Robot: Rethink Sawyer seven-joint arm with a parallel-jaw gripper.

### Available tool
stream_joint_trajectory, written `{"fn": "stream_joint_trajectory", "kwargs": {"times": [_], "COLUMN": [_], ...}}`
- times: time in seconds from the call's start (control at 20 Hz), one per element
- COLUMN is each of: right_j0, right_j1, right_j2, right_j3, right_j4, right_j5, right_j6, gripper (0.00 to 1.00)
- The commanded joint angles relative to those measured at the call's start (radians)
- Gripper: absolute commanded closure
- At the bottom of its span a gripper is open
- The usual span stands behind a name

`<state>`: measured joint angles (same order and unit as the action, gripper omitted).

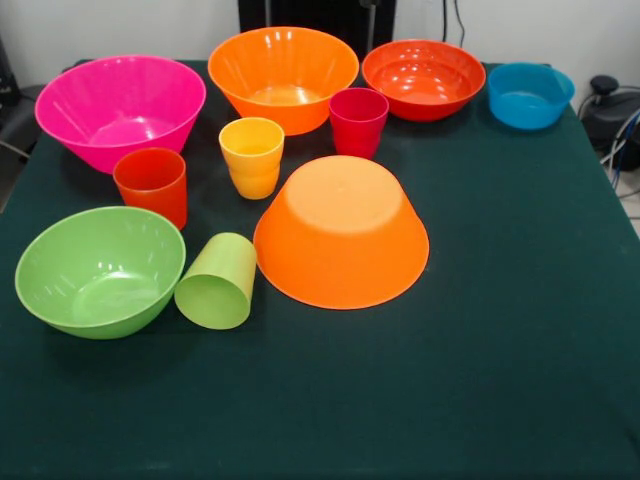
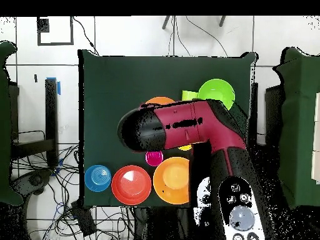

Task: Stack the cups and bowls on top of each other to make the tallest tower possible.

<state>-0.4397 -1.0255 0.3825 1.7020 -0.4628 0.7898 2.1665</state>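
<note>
In the front view the bowls lie apart on the green cloth: pink [image 1: 120, 105], upright orange [image 1: 283, 75], red-orange [image 1: 423, 78] and blue [image 1: 530, 95] at the back, lime green [image 1: 100, 268] at the front left, and a second orange bowl [image 1: 341, 230] upside down in the middle. The magenta [image 1: 358, 120], yellow-orange [image 1: 252, 155] and red-orange [image 1: 151, 183] cups stand upright. The lime green cup [image 1: 217, 282] lies on its side. No tower shows; nothing rests on anything else. From overhead the arm's black end [image 2: 134, 131] hangs over the table's middle, hiding the gripper and the pink bowl.
The table [image 1: 520, 330] has open cloth along its front and right side in the front view. Cables and a dark device [image 1: 610, 105] sit off the back right corner. From overhead the arm [image 2: 187, 125] covers several things in the middle.
</note>
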Motion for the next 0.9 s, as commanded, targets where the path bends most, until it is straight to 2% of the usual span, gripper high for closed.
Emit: {"fn": "stream_joint_trajectory", "kwargs": {"times": [0.05, 0.35, 0.65, 0.9], "right_j0": [0.018, 0.076, 0.072, 0.048], "right_j1": [0.052, 0.111, 0.132, 0.197], "right_j2": [-0.112, -0.216, -0.24, -0.247], "right_j3": [0.196, 0.227, 0.237, 0.216], "right_j4": [0.084, 0.091, 0.113, 0.096], "right_j5": [-0.089, -0.219, -0.23, -0.281], "right_j6": [0.269, 0.36, 0.297, 0.251], "gripper": [0.0, 0.0, 0.0, 0.0]}}
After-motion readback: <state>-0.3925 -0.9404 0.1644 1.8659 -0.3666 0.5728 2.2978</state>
